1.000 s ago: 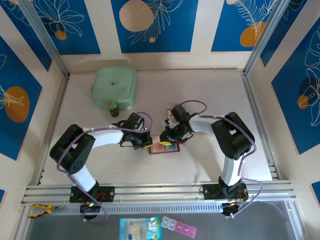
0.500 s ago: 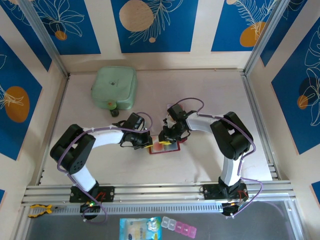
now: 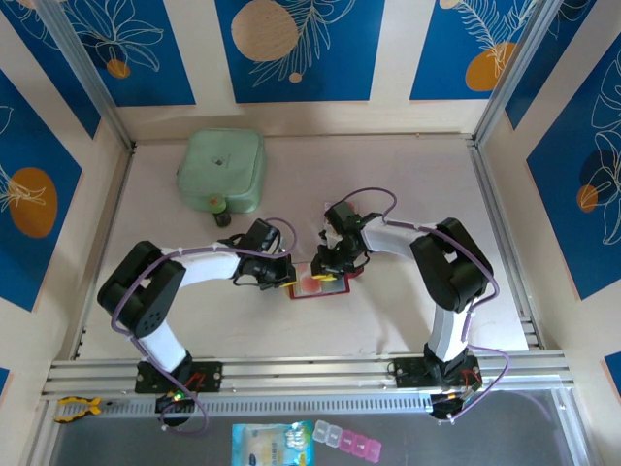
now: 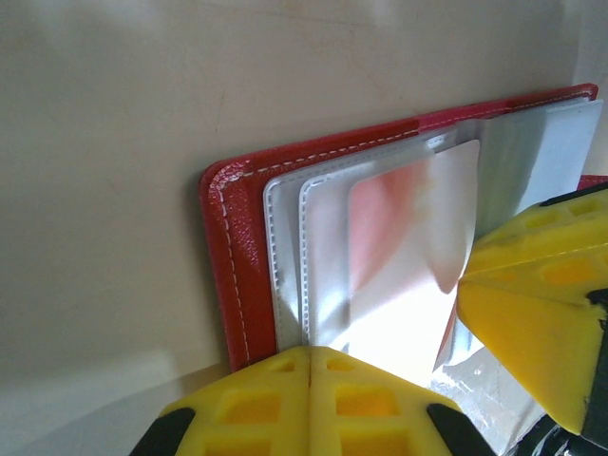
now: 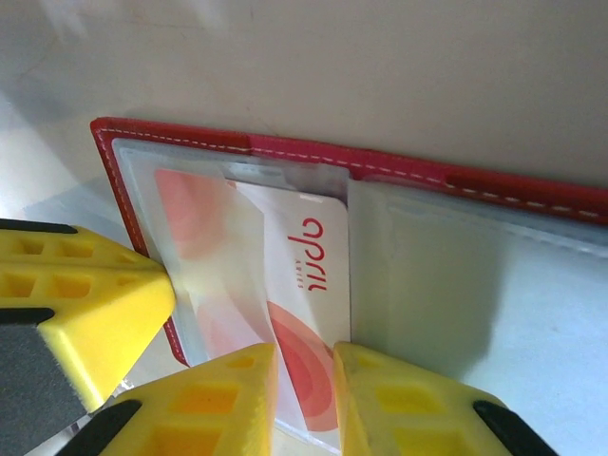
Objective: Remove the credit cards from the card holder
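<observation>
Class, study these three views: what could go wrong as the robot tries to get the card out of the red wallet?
1. The right claw straddles the pale card with a gap showing; closing, it may pinch the clear pocket too.
2. The left claw, shut, sits at the edge of the card holder, so the holder might drag along.

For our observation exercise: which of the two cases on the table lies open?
The red card holder, spread flat showing pale pockets; the mint-green case is closed.

Card holder (image 5: 399, 169): red grained leather-look cover, pale stitching. Inside it, glossy clear plastic pockets (image 5: 465, 285), smooth glossy credit card (image 5: 309, 256). My right fingers (image 5: 408, 404): matt yellow plastic.
</observation>
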`<state>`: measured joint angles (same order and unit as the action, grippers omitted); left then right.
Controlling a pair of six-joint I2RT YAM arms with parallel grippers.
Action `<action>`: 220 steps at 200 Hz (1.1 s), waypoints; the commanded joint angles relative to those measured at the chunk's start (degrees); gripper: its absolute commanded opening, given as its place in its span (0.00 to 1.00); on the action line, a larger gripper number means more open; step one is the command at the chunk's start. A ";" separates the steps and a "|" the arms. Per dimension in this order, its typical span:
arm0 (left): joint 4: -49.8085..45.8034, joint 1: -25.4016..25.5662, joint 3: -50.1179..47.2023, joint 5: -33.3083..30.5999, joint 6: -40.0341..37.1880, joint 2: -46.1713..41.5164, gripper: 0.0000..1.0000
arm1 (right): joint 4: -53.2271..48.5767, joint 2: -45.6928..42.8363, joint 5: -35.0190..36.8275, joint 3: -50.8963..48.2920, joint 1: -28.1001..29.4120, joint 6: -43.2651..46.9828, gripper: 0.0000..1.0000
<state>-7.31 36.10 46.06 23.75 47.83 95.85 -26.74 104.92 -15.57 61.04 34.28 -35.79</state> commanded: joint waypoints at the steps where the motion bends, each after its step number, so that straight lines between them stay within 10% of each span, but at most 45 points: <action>1: -3.00 -0.52 1.05 -0.55 -1.13 0.75 0.04 | -2.58 -2.05 0.71 0.49 0.22 0.63 0.24; 220: -7.60 2.39 5.89 -1.84 -3.35 4.73 0.02 | 1.69 -1.29 -5.59 -1.71 -2.55 0.01 0.25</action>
<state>-11.49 38.06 51.29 23.92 46.06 98.98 -25.17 102.10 -18.72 60.20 31.90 -35.83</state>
